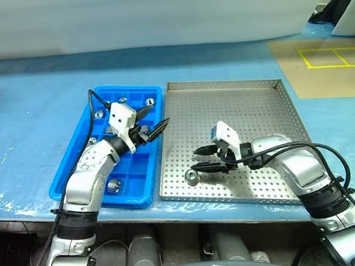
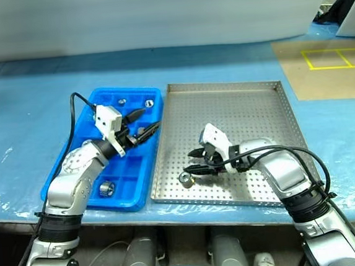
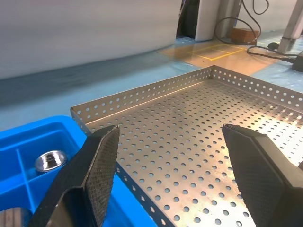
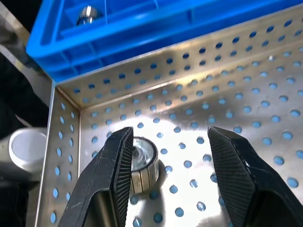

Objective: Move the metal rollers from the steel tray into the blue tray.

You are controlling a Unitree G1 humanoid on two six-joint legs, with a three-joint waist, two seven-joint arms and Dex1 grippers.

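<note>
Left eye view has the left arm bent up from the table's near edge, its left gripper [image 1: 154, 129] hanging over the blue tray [image 1: 68, 167] and pointing toward the steel tray [image 1: 287, 111], fingers spread apart with nothing between them. Several metal rollers [image 1: 112, 186] already sit in the blue tray's compartments: one behind that gripper near the tray's near end, others past it at the far end. The right arm reaches in from the near right, forearm low over the steel tray, and its right gripper [image 1: 199, 158] points across toward the blue tray, tilted downward. Its fingers stand apart and hold nothing; a single roller [image 1: 193, 177] lies on the perforated floor just beside the lower fingertip, close to the tray's near corner. In the right wrist view that roller [image 4: 142, 163] lies just ahead of the fingers, right by one finger [image 4: 116, 175]; whether they touch cannot be told. Both trays lie side by side on a table covered in light blue film [image 1: 26, 109], with a brown patch marked in yellow tape [image 1: 332, 57] at the far right and a pale wall behind
</note>
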